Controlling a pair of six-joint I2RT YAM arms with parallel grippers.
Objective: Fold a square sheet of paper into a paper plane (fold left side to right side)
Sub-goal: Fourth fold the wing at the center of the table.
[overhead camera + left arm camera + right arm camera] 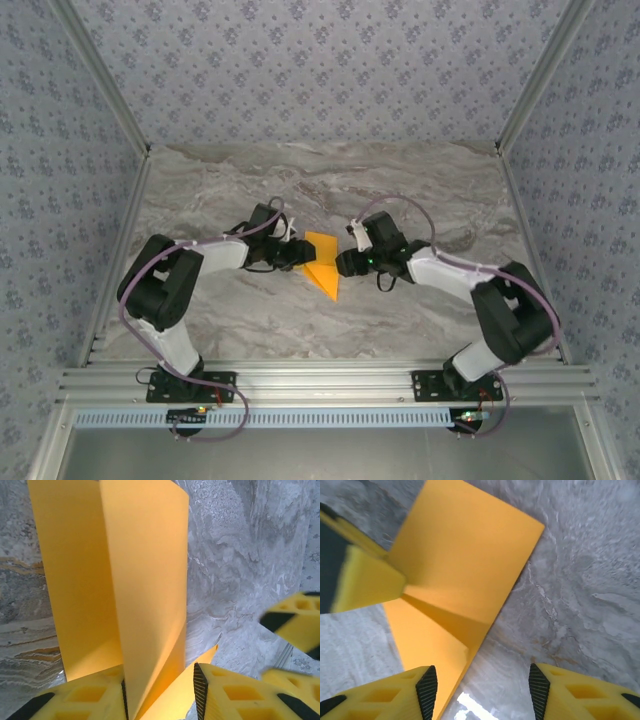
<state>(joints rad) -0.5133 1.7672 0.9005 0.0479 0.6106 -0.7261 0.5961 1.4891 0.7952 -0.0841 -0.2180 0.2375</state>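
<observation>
Top external: grey-veined marble table (420,190). The left gripper (292,252) and right gripper (347,262) meet at the table's middle, well away from every edge. The paper (322,266) sits between them, orange-yellow and pointed, tip toward the near edge.

Left wrist: the paper (145,580) is thin and matte. One panel stands up off the table with a straight vertical crease and curls at its base. It rises from inside the left gripper (160,692), whose jaws are part-open, loose round the curl and not pressing it flat. The paper lies against the left pad. At right are the right gripper's blurred yellow fingers (295,612).

Right wrist: the paper (465,555) is partly flat with one flap raised. A left gripper finger (367,582) touches the fold. The right gripper (482,687) is part-open and holds nothing, with the paper's edge just beside its left finger.
</observation>
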